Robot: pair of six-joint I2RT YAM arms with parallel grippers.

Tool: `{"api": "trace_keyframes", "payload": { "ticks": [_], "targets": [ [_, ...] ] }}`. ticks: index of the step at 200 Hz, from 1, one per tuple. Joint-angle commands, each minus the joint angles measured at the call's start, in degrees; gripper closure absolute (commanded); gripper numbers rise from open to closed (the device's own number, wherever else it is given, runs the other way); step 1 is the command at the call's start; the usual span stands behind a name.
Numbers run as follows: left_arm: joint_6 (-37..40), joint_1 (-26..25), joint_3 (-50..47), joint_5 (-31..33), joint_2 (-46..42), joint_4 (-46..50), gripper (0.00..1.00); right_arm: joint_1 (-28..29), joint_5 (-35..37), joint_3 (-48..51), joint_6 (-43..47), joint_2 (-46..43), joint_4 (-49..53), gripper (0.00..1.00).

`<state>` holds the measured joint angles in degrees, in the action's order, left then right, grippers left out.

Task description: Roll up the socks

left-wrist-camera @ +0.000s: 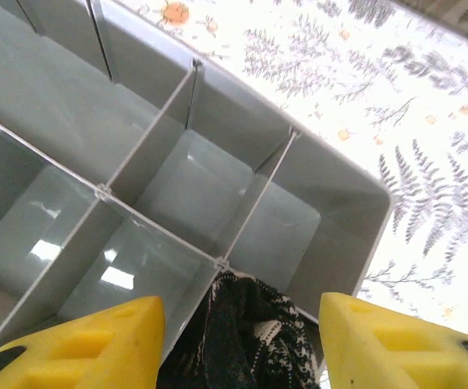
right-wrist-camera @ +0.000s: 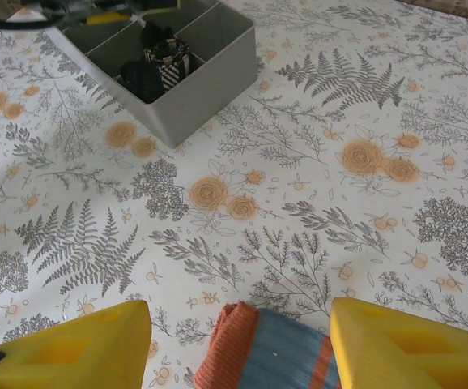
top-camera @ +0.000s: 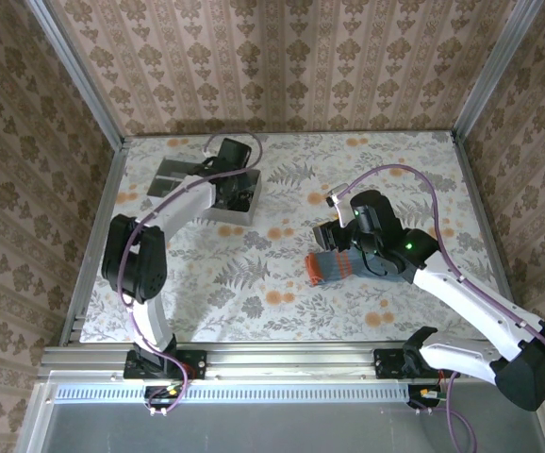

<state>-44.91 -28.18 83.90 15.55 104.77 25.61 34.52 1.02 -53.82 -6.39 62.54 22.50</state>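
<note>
Socks: judged soft, light and limp, best pinched across the roll's middle. Black sock (left-wrist-camera: 238,344) lodged in a tray (left-wrist-camera: 331,186) compartment; left hand (left-wrist-camera: 239,298) held above it, angled down, fingers parted, sock released. Teal sock (right-wrist-camera: 274,352) rolled on table (right-wrist-camera: 299,162), below raised right hand (right-wrist-camera: 240,306), fingers spread, unclamped.

Nothing to read here: no words, numbers or labels on the grey tray (right-wrist-camera: 210,89), on the dark striped sock (right-wrist-camera: 159,66) inside it, on the teal sock (top-camera: 332,268), or on the flowered table cover (right-wrist-camera: 315,146).
</note>
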Motion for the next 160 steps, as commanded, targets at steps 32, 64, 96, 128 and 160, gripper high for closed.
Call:
{"api": "trace_keyframes", "payload": {
  "ticks": [32, 64, 96, 128, 160],
  "targets": [
    [-1.3, 1.6, -0.8, -9.1, -2.7, -0.2, 0.63, -0.2, -1.1, 0.4, -0.7, 0.0, 0.2, 0.4],
    [-2.2, 1.7, -2.7, -14.1, -0.8, -1.7, 0.83, -0.2, -1.2, 0.5, -0.9, 0.0, 0.5, 0.41],
    [-4.1, 1.6, -6.4, -12.7, 0.4, 0.7, 1.0, -0.2, -1.4, 0.6, -1.3, 0.0, 0.5, 0.41],
    [-6.3, 1.6, -10.8, -13.5, 0.6, -0.5, 1.0, -0.2, -2.0, 1.3, -2.2, 0.0, 0.5, 0.42],
    [-8.2, 1.1, -12.5, -13.6, 0.0, -1.4, 1.0, -0.2, -2.1, 1.7, -2.3, 0.0, 0.6, 0.42]
  ]
}}
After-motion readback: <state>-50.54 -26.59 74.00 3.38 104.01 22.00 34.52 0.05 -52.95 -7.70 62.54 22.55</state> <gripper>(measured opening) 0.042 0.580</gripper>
